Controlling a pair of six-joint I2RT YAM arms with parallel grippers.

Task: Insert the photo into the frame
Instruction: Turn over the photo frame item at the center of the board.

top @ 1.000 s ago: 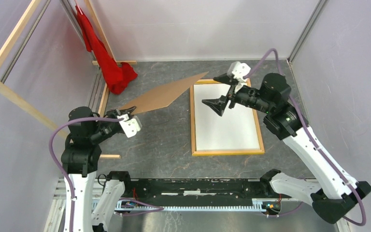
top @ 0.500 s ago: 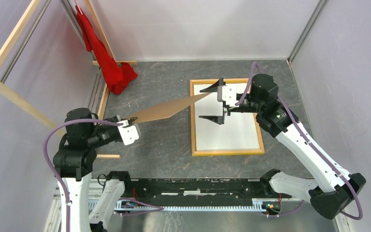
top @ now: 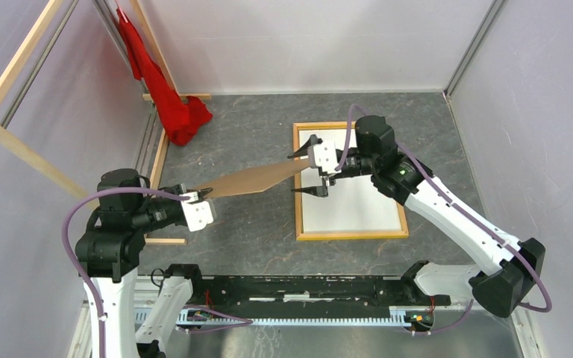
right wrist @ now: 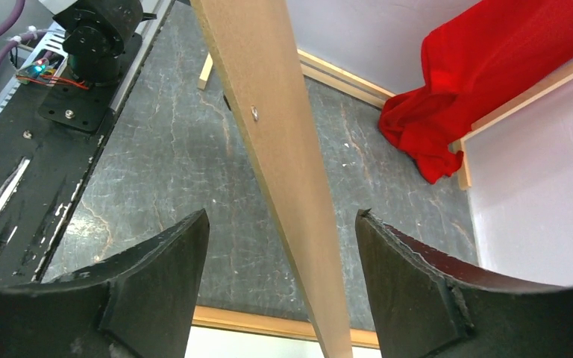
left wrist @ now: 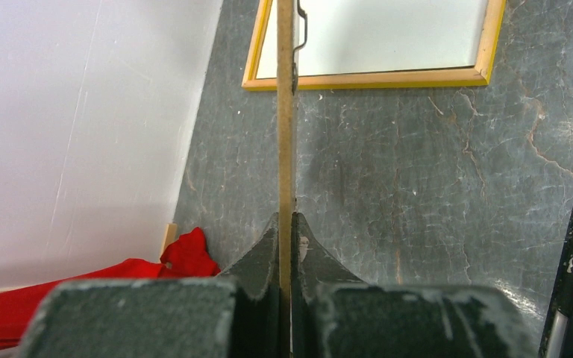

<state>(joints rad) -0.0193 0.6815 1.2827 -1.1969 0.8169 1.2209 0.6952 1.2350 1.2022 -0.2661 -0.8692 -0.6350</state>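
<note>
The frame [top: 351, 236] lies flat on the grey table at centre right, wood back up, and also shows in the left wrist view [left wrist: 365, 77]. A plain white sheet [top: 358, 203], the photo's white back, fills it. My left gripper [top: 203, 194] is shut on the near edge of the brown backing board [top: 254, 179], holding it in the air, seen edge-on in the left wrist view [left wrist: 286, 112]. My right gripper [top: 295, 174] is open, its jaws either side of the board's far end [right wrist: 276, 127] above the frame's left rail, not touching it.
A red cloth [top: 171, 97] hangs and lies at the back left corner. Wooden bars [top: 15, 142] lean at the left wall, and a short wood strip [top: 166, 241] lies by my left arm. The black base rail [top: 291, 291] runs along the near edge.
</note>
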